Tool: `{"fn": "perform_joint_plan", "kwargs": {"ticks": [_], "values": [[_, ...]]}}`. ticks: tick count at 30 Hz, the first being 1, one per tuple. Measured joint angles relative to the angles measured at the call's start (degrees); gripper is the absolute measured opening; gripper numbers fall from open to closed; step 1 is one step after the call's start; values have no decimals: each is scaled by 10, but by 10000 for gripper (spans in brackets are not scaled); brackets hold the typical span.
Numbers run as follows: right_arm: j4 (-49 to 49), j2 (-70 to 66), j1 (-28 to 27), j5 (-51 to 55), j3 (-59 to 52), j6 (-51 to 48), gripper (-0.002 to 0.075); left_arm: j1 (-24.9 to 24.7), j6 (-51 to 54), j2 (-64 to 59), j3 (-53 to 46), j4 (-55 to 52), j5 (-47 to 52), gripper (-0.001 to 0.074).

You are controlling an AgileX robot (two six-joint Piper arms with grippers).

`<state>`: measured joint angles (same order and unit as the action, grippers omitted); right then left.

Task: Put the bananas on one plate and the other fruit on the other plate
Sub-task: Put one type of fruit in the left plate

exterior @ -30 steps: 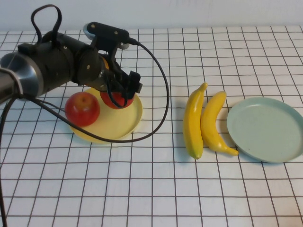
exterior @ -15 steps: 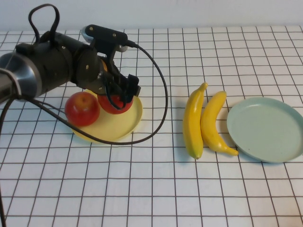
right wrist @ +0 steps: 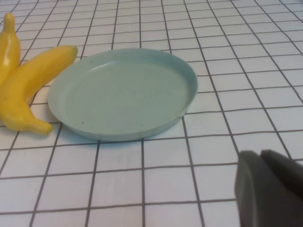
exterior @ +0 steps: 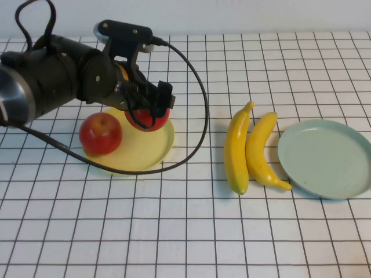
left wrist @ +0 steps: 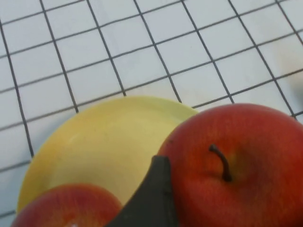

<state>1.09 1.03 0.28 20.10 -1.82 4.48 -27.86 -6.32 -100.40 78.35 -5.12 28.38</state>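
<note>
My left gripper (exterior: pixel 153 110) is open around a red apple (exterior: pixel 145 120) at the back right of the yellow plate (exterior: pixel 145 153); whether the apple rests on the plate I cannot tell. In the left wrist view one dark finger (left wrist: pixel 154 198) lies against that apple (left wrist: pixel 236 161). A second red apple (exterior: pixel 101 132) sits on the plate's left side. Two bananas (exterior: pixel 236 147) (exterior: pixel 259 152) lie side by side on the table, just left of the empty blue-green plate (exterior: pixel 324 157). My right gripper (right wrist: pixel 262 156) is shut, low over the table near that plate (right wrist: pixel 123 94), and is out of the high view.
The left arm's black cable (exterior: pixel 197 116) loops over the table between the yellow plate and the bananas. A white cloth with a black grid (exterior: pixel 185 231) covers the table.
The left gripper dipped slightly, then moved up and to the right, and the apple between its fingers moved with it. Bananas, plates and the other apple stayed put.
</note>
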Motion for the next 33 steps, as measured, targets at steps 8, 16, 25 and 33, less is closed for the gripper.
{"fn": "perform_joint_plan", "kwargs": {"ticks": [8,16,25,33], "values": [[0,0,0,0,0,0,-16,3,-43,8,-61,6,-63,669],[0,0,0,0,0,0,-16,0,-109,27,-109,-74,-81,669],[0,0,0,0,0,0,-16,-1,-183,58,-111,-168,-97,668],[0,0,0,0,0,0,-16,-1,-205,162,-159,-124,-137,138]]}}
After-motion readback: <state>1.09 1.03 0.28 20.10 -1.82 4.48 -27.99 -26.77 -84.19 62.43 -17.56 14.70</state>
